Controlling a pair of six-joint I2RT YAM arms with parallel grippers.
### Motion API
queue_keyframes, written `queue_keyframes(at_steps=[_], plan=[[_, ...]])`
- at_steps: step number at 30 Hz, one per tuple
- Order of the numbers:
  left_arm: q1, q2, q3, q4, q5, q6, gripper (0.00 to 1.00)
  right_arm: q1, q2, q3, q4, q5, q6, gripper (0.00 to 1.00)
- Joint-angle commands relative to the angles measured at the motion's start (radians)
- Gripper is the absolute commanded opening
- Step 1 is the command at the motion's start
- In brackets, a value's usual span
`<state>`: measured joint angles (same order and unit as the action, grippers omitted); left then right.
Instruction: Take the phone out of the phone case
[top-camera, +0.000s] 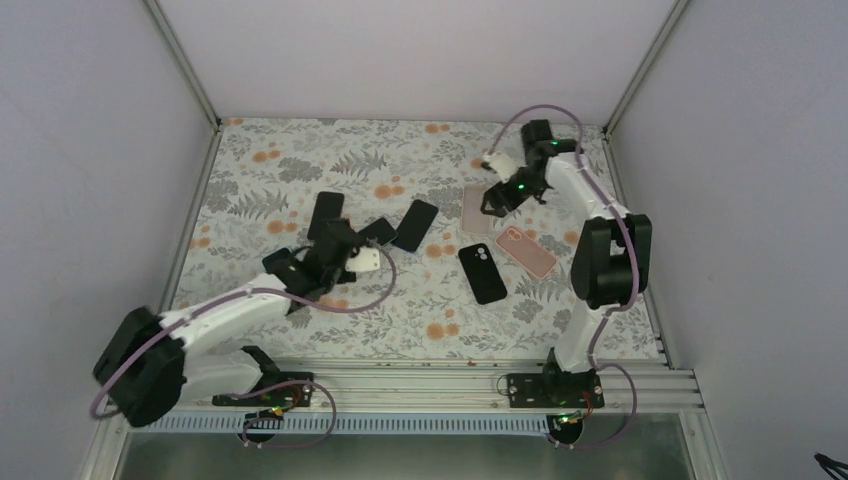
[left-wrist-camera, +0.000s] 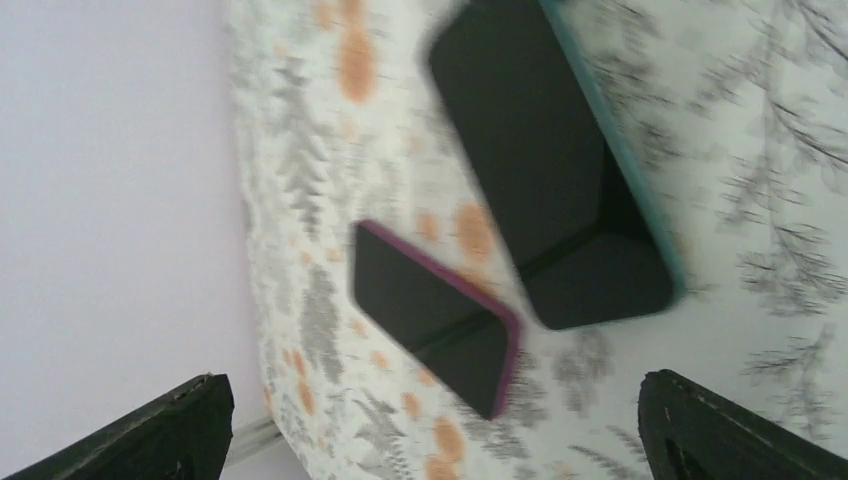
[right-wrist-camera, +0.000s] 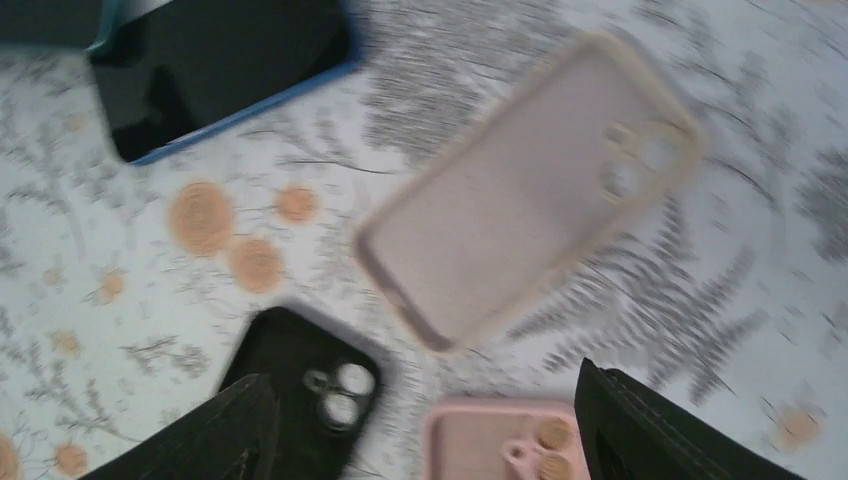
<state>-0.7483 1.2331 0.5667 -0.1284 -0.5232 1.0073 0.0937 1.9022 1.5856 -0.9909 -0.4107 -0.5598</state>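
Beige phone case (right-wrist-camera: 520, 190) (empty) lies flat, teal-edged phone (left-wrist-camera: 550, 170) screen-up.

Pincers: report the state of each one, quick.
Left pincer: open, holding nothing.
Right pincer: open, holding nothing.

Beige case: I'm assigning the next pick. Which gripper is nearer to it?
Right. The right gripper hovers at the right edge of the beige case; the left gripper is far to its left, by the dark phones.
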Motion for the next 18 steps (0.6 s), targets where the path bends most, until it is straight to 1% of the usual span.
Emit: queue_keyframes(at_steps=[1, 2, 3, 5, 6, 7, 8, 9, 11, 13, 18], plan=[[0.12, -0.158, 0.164, -0.29, 0.267, -0.057, 0.98, 0.187, -0.036, -0.065, -0.013, 0.138, -0.079, 0.72], [0.168, -0.178, 0.198, -0.302, 0.301, -0.059, 0.88, 0.221, -0.025, -0.067, -0.007, 0.139, -0.081, 0.64], [0.22, -0.186, 0.228, -0.307, 0.325, -0.06, 0.76, 0.262, -0.006, -0.06, -0.009, 0.133, -0.076, 0.5], [0.349, -0.186, 0.288, -0.332, 0.4, -0.06, 0.47, 0.31, 0.058, -0.005, -0.036, 0.105, -0.059, 0.23], [0.419, -0.187, 0.316, -0.346, 0.444, -0.063, 0.31, 0.333, 0.088, 0.025, -0.046, 0.088, -0.05, 0.12], [0.486, -0.185, 0.336, -0.359, 0.493, -0.067, 0.21, 0.356, 0.119, 0.052, -0.057, 0.074, -0.045, 0.05], [0.549, -0.186, 0.35, -0.37, 0.535, -0.069, 0.16, 0.381, 0.144, 0.077, -0.065, 0.069, -0.044, 0.04], [0.607, -0.188, 0.358, -0.377, 0.564, -0.071, 0.04, 0.41, 0.169, 0.102, -0.074, 0.073, -0.043, 0.04], [0.723, -0.191, 0.35, -0.379, 0.613, -0.066, 0.02, 0.462, 0.219, 0.146, -0.083, 0.083, -0.022, 0.04], [0.837, -0.186, 0.318, -0.37, 0.628, -0.049, 0.02, 0.506, 0.297, 0.247, -0.146, 0.067, -0.024, 0.04], [1.054, -0.134, 0.255, -0.38, 0.72, -0.013, 0.02, 0.587, 0.412, 0.37, -0.17, 0.084, -0.019, 0.04]])
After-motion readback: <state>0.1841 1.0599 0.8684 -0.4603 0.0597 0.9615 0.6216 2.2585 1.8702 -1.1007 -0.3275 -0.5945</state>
